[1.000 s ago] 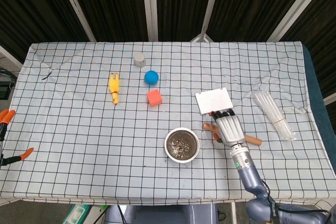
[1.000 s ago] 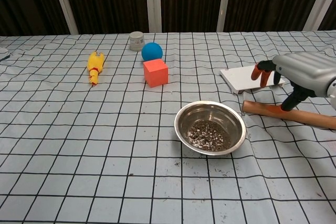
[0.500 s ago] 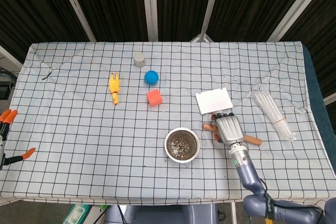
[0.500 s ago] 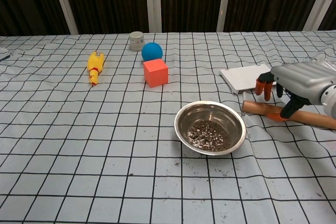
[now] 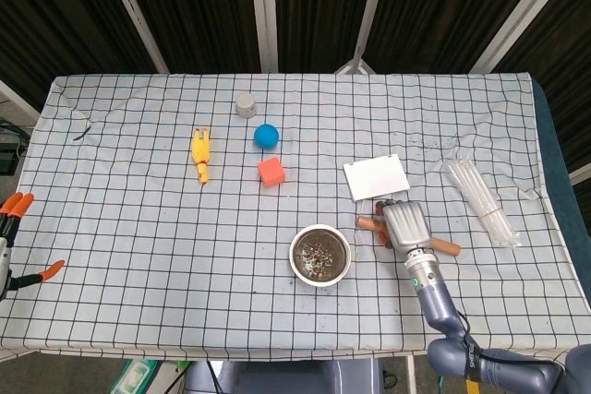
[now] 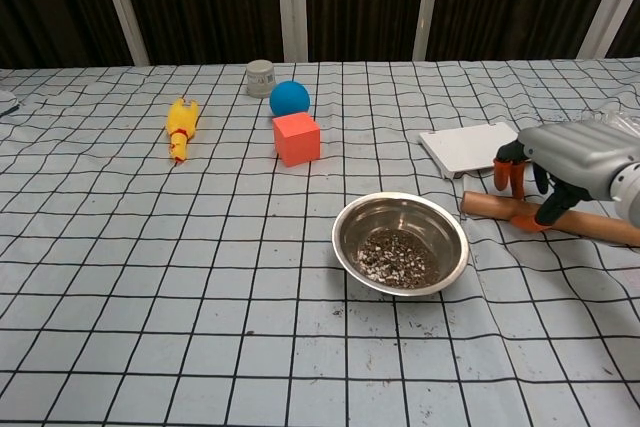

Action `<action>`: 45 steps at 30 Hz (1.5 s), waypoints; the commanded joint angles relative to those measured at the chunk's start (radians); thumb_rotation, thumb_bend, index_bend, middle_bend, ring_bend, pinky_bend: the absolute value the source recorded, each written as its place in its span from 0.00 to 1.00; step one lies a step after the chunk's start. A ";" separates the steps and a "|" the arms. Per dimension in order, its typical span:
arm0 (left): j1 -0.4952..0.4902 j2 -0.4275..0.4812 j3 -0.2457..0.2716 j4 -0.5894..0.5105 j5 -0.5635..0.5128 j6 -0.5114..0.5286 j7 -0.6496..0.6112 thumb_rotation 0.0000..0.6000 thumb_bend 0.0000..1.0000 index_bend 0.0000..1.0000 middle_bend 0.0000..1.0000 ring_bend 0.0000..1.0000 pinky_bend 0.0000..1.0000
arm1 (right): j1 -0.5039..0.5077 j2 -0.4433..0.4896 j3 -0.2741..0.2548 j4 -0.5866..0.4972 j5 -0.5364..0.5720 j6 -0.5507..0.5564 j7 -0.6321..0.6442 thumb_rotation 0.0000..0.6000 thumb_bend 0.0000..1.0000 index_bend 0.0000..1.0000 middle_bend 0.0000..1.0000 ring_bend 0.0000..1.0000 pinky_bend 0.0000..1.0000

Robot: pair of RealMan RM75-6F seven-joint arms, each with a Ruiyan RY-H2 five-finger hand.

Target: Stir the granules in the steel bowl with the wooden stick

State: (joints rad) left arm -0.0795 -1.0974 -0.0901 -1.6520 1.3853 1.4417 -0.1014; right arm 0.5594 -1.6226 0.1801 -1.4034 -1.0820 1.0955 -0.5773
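The right hand (image 6: 560,162) is curling over the wooden stick (image 6: 545,217) — fingertips touching, not gripping — lying mid-table, beside the steel bowl (image 6: 400,243).

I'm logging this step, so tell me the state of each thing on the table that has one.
Steel bowl: upright, granules inside.
Wooden stick: lying flat right of the bowl, not lifted.
Right hand: over the stick, fingertips on it.
Left hand: at the table's left edge, holding nothing.

Right hand (image 6: 570,162) over wooden stick (image 6: 490,206) — fingertips touching it; steel bowl (image 6: 447,229) beside.
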 commanded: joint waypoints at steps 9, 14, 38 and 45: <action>-0.001 0.004 0.002 -0.002 0.000 -0.005 -0.008 1.00 0.04 0.00 0.00 0.00 0.00 | 0.006 -0.006 -0.005 0.015 0.006 -0.009 0.019 1.00 0.30 0.49 0.49 0.54 0.55; -0.001 0.005 0.002 -0.004 -0.001 -0.007 -0.012 1.00 0.04 0.00 0.00 0.00 0.00 | 0.009 -0.010 -0.009 0.024 0.008 -0.017 0.028 1.00 0.35 0.53 0.51 0.56 0.57; -0.003 0.010 0.004 -0.008 -0.003 -0.014 -0.025 1.00 0.04 0.00 0.00 0.00 0.00 | 0.022 -0.013 -0.018 0.059 -0.010 -0.029 0.058 1.00 0.67 0.64 0.57 0.62 0.63; -0.003 0.011 0.004 -0.010 -0.005 -0.016 -0.029 1.00 0.04 0.00 0.00 0.00 0.00 | 0.025 -0.005 -0.026 0.063 -0.042 -0.026 0.075 1.00 0.78 0.71 0.60 0.65 0.67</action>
State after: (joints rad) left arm -0.0829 -1.0864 -0.0857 -1.6624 1.3807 1.4256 -0.1302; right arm 0.5840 -1.6292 0.1562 -1.3413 -1.1200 1.0694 -0.5057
